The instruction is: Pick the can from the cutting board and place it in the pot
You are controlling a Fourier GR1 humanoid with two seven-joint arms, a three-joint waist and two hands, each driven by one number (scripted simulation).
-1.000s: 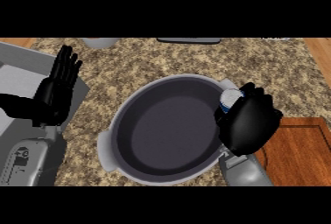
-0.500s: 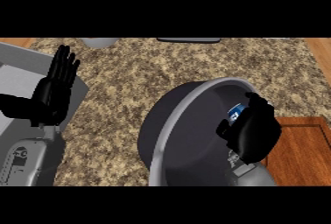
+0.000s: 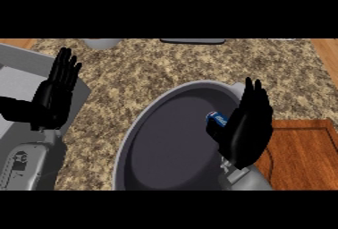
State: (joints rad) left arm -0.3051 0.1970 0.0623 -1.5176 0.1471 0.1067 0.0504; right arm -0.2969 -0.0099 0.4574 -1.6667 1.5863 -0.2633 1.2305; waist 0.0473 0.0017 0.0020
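Saw can (image 3: 216, 118) inside pot (image 3: 132, 138), near its right wall, just beside the palm of right hand (image 3: 247, 127). Judged it light, stiff and smooth, likely slippery; best taken round mid-body. Found fingers there straight, close together, pinching nothing. Noted left hand (image 3: 52, 96) resting at left, fingers up.

The right hand (image 3: 246, 127) stood over the right side of the grey pot (image 3: 165, 147), fingers straight, with the blue can (image 3: 216, 118) showing just beside its palm, inside the rim. The wooden cutting board (image 3: 300, 152) lay right of the pot; the left hand (image 3: 52, 96) rested open, fingers up, at the left.
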